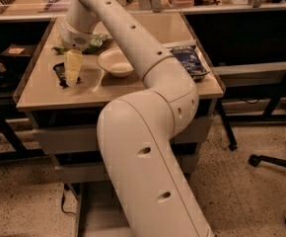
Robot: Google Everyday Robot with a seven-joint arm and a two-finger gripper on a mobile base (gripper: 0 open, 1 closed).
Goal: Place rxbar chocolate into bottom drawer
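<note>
The rxbar chocolate (60,73), a small flat black wrapper, lies on the left part of the tan tabletop (49,95). My gripper (73,79) slants down at the bar's right end, at or just above it. The arm (143,132) fills the middle of the view. The bottom drawer (89,212) stands pulled out near the floor under the table. Only a pale strip of its tray shows to the left of the arm.
A white bowl (115,63) sits just right of the gripper. A green bag (91,41) lies behind it and a blue bag (188,59) at the table's right edge. Two grey upper drawer fronts (59,140) are shut. Chair legs (276,162) stand at the right.
</note>
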